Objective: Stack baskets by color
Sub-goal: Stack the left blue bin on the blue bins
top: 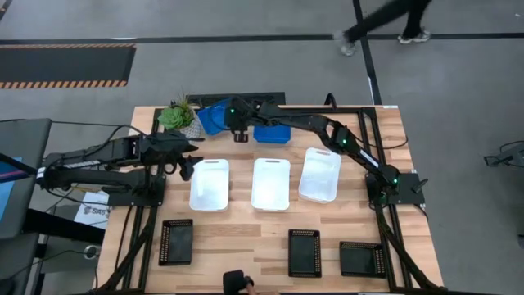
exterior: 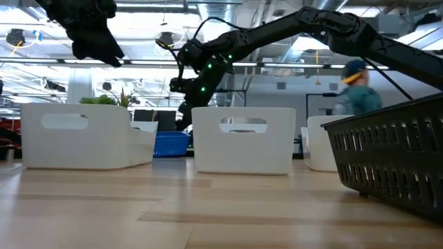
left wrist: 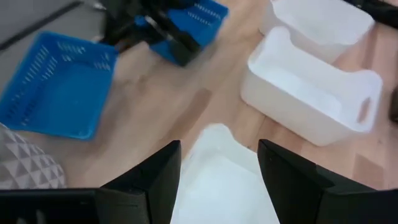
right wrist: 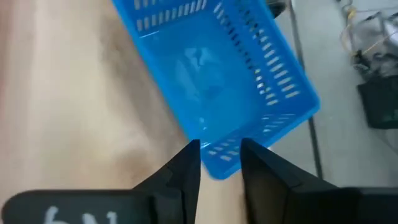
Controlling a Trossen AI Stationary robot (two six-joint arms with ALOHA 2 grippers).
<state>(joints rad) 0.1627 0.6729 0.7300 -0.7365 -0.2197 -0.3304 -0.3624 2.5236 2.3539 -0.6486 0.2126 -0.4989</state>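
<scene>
Your right arm reaches from its base at the table's right edge, stretched long across the far side, with the right gripper (top: 239,133) hanging over the far edge between two blue baskets. In its wrist view the fingers (right wrist: 186,168) stand a little apart, either side of the rim of a blue basket (right wrist: 217,81); you cannot tell from here whether they actually pinch that rim or only straddle it. Your left arm lies low along the left side, elbow bent, with the left gripper (top: 187,168) poised just beside the leftmost white basket (top: 210,184); its fingers (left wrist: 155,180) are half open and hold nothing.

Two blue baskets show at the far edge, one (top: 214,116) next to the plant (top: 177,115), the other (top: 270,131) to its right. Three white baskets sit in a row mid-table, and three black baskets (top: 304,252) lie apart along the near edge
</scene>
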